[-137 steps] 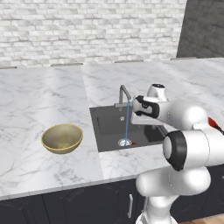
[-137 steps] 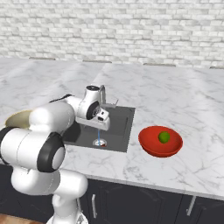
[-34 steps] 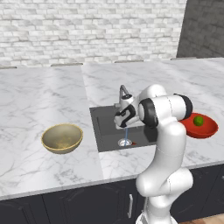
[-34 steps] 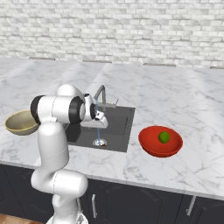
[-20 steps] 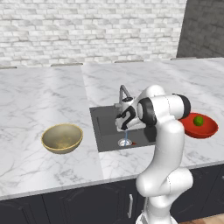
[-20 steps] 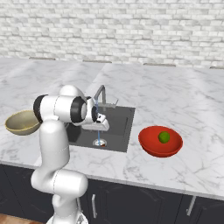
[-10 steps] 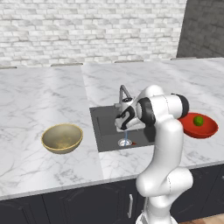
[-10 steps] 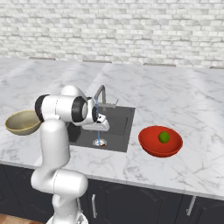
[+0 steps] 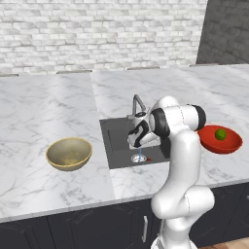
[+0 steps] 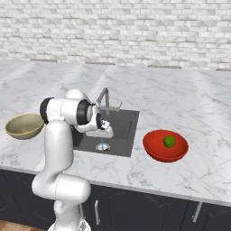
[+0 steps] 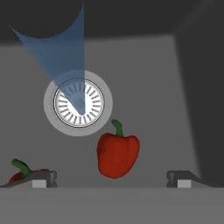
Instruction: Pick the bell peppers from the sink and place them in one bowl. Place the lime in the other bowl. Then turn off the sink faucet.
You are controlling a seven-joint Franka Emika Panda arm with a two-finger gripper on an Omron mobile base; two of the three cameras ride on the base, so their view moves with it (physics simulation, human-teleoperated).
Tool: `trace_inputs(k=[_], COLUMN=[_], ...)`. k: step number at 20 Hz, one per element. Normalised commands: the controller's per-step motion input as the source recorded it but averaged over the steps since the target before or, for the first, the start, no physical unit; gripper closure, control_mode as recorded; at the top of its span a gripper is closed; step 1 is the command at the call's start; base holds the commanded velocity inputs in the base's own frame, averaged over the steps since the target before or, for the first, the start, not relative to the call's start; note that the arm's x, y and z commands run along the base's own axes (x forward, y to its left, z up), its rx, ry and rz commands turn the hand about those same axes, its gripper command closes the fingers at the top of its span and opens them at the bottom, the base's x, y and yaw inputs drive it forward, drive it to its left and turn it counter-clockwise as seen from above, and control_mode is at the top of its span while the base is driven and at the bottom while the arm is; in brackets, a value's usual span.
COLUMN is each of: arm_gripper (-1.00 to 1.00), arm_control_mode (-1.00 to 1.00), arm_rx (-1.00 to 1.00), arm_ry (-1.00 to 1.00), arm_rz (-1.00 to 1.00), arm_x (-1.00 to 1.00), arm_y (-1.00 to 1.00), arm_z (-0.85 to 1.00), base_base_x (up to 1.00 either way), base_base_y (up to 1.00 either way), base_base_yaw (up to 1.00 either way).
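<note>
Compared with the view a few seconds back, the arm has swung round from beside the sink (image 9: 116,141) and lowered its wrist into the basin, over the drain (image 11: 78,103); base and cameras have not shifted. Gripper (image 11: 111,177) stands with jaws spread wide and empty, one fingertip on either side of a bell pepper (image 11: 117,153) lying on the sink floor just beside the drain, not yet touching it. Second bell pepper (image 11: 19,171) lies farther from the drain, partly hidden behind one fingertip. Progress, as judged: the lime (image 10: 169,141) already sits in the red bowl (image 10: 155,152) on the counter to one side of the sink, so that step appears complete. Tan bowl (image 9: 57,158) on the opposite side of the sink holds nothing, so both peppers remain to be moved. Water (image 9: 139,156) runs from the faucet (image 10: 104,97) onto the drain, so the tap remains to be shut off. Counter (image 9: 53,112) is white marble with grey veining, over dark cabinet fronts; behind the sink runs a pale brick wall (image 10: 113,31), with a dark panel at one end.
</note>
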Motion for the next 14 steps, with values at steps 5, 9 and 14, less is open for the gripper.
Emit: trace_inputs(k=[5,9,14], arm_gripper=[-1.0,-1.0,-1.0], arm_control_mode=[-1.0,-1.0,-1.0], arm_rx=[0.0,0.0,0.0], arm_ry=[0.0,0.0,0.0], arm_rz=[0.0,0.0,0.0], arm_x=[0.0,-0.07,-0.1], arm_y=[-0.08,-0.24,-0.12], arm_z=[-0.29,-0.27,-0.32], base_base_x=[0.0,0.0,0.0], base_base_y=[0.0,0.0,0.0], base_base_yaw=[0.0,0.0,0.0])
